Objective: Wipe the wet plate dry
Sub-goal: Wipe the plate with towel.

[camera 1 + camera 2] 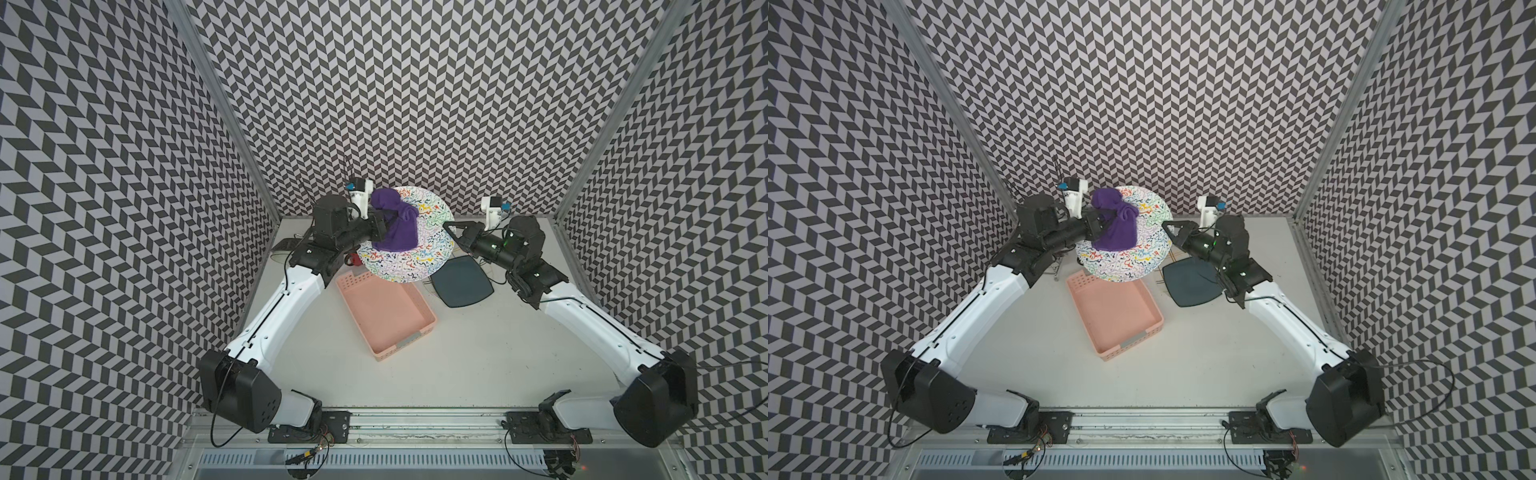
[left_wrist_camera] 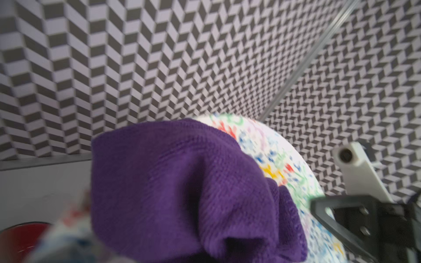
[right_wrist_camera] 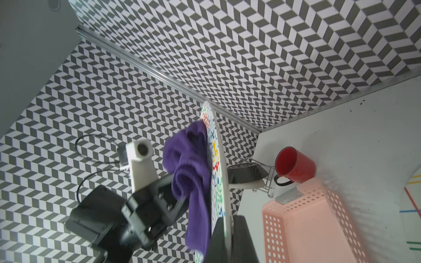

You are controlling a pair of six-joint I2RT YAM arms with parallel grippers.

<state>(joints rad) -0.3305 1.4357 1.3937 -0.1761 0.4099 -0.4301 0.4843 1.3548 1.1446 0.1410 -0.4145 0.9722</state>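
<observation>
The plate (image 1: 399, 259) (image 1: 1125, 262), white with colourful squiggles, hangs tilted above the back of the table. My right gripper (image 1: 449, 228) (image 1: 1168, 227) (image 3: 227, 239) is shut on its right rim, one finger on each face. A purple cloth (image 1: 397, 228) (image 1: 1117, 230) (image 2: 182, 182) (image 3: 191, 164) lies bunched against the plate's patterned face (image 2: 284, 164) (image 3: 215, 159). My left gripper (image 1: 384, 226) (image 1: 1100, 226) is shut on the cloth and presses it to the upper left part of the plate. In the left wrist view the cloth hides the left fingers.
A pink perforated basket (image 1: 386, 316) (image 3: 300, 227) sits under and in front of the plate. A dark blue square plate (image 1: 463, 282) lies to its right. A red mug (image 3: 293, 165) and a wire rack with a bowl (image 3: 246, 173) stand at the back left.
</observation>
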